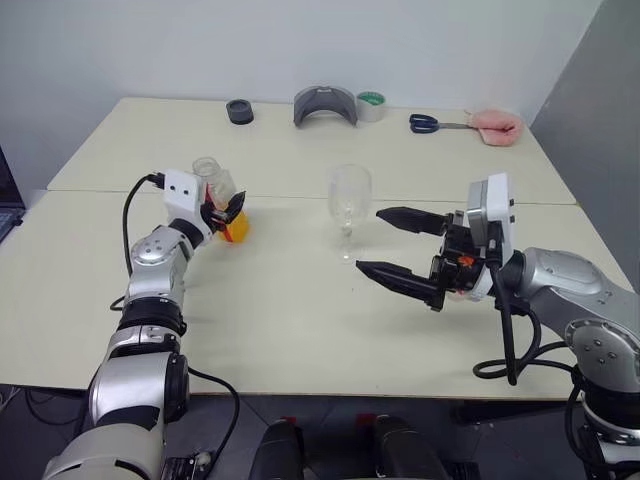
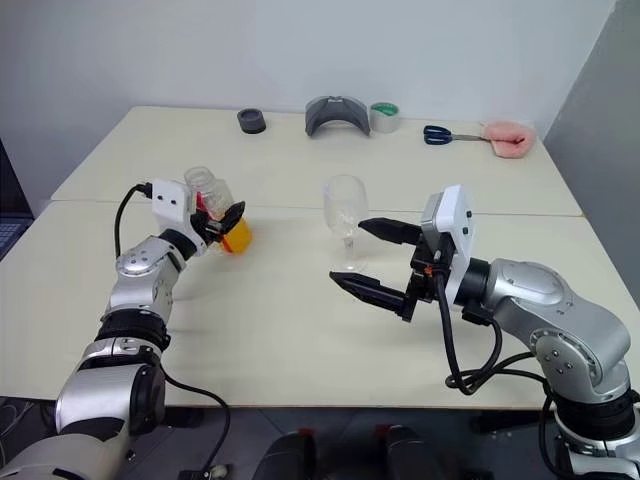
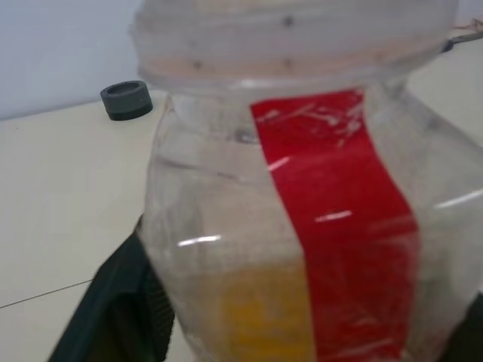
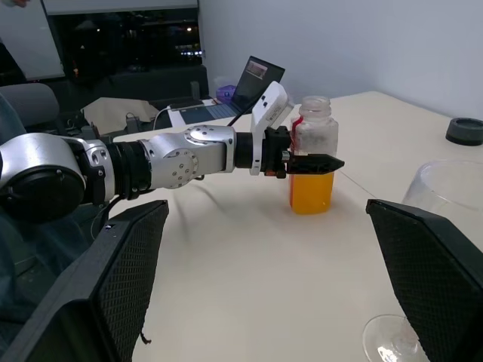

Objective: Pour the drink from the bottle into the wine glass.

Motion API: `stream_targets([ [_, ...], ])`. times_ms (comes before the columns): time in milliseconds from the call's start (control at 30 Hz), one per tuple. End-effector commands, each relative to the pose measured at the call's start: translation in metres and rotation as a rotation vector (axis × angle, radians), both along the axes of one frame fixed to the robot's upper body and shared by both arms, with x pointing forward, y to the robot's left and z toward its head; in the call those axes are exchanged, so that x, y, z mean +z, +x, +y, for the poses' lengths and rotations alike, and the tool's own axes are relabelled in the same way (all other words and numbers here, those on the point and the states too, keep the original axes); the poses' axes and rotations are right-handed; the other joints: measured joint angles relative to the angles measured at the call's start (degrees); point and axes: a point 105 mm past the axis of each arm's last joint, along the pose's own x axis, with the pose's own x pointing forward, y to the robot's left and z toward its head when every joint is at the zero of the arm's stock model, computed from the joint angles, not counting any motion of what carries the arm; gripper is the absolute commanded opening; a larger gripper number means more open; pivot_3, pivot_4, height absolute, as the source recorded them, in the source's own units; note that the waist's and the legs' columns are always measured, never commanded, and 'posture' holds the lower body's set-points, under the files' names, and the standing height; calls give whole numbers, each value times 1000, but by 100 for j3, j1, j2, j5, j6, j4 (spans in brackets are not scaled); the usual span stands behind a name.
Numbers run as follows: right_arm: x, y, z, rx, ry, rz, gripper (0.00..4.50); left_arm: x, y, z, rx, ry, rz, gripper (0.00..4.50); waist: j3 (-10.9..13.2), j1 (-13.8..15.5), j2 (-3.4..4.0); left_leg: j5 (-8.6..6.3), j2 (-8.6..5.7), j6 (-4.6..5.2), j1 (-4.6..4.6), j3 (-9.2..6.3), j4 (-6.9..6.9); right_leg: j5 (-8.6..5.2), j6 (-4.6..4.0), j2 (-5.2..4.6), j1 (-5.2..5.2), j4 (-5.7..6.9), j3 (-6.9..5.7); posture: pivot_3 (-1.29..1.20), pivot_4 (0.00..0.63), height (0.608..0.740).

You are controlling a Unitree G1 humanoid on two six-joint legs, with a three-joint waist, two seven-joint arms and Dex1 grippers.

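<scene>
While its 2 black fingers pinch the bottle around the middle, the left gripper holds it upright near the table's left edge, orange drink low inside. Nearer the middle stands the wine glass, just beyond the right gripper, spread wide.

Bottle left of wine glass
</scene>
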Motion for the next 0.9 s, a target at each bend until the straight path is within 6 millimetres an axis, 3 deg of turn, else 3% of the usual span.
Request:
stream_targets([
  [33,11,-5,-2,0,23,-56,4500,17,0,2,-3,6,-64,2038,0,0,0,0,0,0,0,0,0,0,0,0,0,0,0,0,150,740],
  [133,12,-3,-1,-3,26,-61,4500,17,-1,5,7,4,-69,1684,0,-1,0,0,0,0,0,0,0,0,0,0,0,0,0,0,150,740],
  [367,17,8,-7,-89,63,-97,4500,37,2,2,12,127,-117,1679,0,-2,0,0,1,0,0,0,0,0,0,0,-1,0,0,0,150,740],
  [567,19,28,-33,-263,117,-173,4500,99,14,-42,-106,307,-267,1679,17,119,-34,0,-3,0,-11,-4,7,3,4,0,-3,-4,-6,0,150,740],
  [733,10,27,-54,-331,136,-197,4500,115,16,-77,-226,453,-316,1679,17,107,-34,-1,-10,0,-15,15,3,6,5,-10,-1,-20,1,0,150,740],
  [900,-5,13,-73,-363,131,-190,4500,128,15,-101,-314,616,-366,1679,18,69,-33,0,-6,0,-14,13,-1,5,5,-4,-2,-19,-3,0,150,740],
])
